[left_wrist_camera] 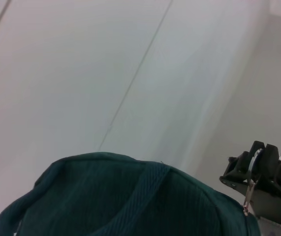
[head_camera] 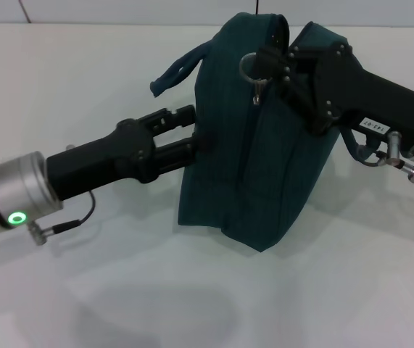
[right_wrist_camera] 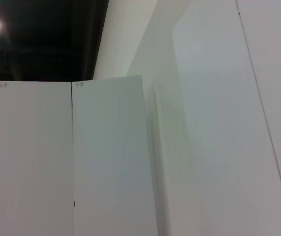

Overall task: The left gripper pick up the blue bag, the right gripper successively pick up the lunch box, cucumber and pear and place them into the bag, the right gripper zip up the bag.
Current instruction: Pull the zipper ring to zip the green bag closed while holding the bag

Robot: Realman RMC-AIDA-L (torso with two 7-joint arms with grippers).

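Observation:
The blue bag [head_camera: 254, 159] stands upright, a dark teal tote whose top also shows in the left wrist view [left_wrist_camera: 130, 196]. My left gripper [head_camera: 192, 138] reaches in from the left and is part open at the bag's side edge. My right gripper [head_camera: 270, 64], with its white label, is at the bag's top, shut on the zipper's silver ring pull [head_camera: 249, 69]. The left wrist view shows the right gripper [left_wrist_camera: 258, 160] holding that ring pull [left_wrist_camera: 255, 158]. The lunch box, cucumber and pear are out of view.
One strap handle [head_camera: 181, 69] sticks out loose to the left of the bag's top. The white table [head_camera: 119, 290] lies around the bag. The right wrist view shows white wall panels [right_wrist_camera: 110, 157] and a dark ceiling with a lamp.

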